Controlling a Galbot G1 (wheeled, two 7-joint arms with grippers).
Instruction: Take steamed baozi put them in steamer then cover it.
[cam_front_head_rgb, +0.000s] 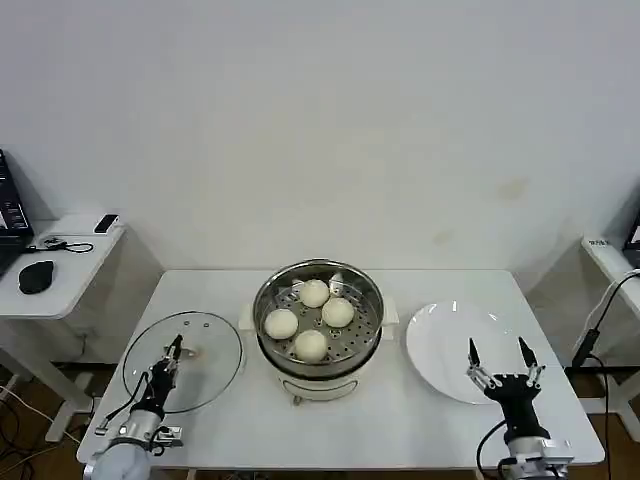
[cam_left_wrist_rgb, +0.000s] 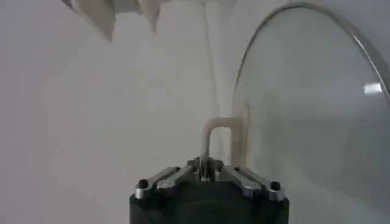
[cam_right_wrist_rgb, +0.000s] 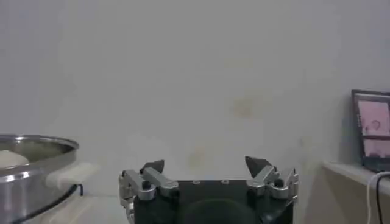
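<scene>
Several pale baozi (cam_front_head_rgb: 314, 292) lie on the perforated tray inside the steel steamer (cam_front_head_rgb: 262, 300) at the table's middle. The steamer's rim (cam_right_wrist_rgb: 36, 161) also appears in the right wrist view, with a bun (cam_right_wrist_rgb: 9, 158) inside. The clear glass cover (cam_front_head_rgb: 215, 365) lies flat on the table to the steamer's left. My left gripper (cam_front_head_rgb: 174, 347) is at its centre, shut on the cream handle (cam_left_wrist_rgb: 220, 129). In the left wrist view the left gripper (cam_left_wrist_rgb: 206, 165) pinches the handle, with the cover's glass (cam_left_wrist_rgb: 304, 109) beside it. My right gripper (cam_front_head_rgb: 497, 350) hangs open and holds nothing, over the white plate's near edge; the right gripper (cam_right_wrist_rgb: 206, 163) faces the wall.
A white plate (cam_front_head_rgb: 445, 335) sits to the steamer's right with nothing on it. A side desk at the left holds a mouse (cam_front_head_rgb: 36, 276) and cables. Another desk (cam_front_head_rgb: 610, 255) stands at the right, with a screen (cam_right_wrist_rgb: 372, 131) on it.
</scene>
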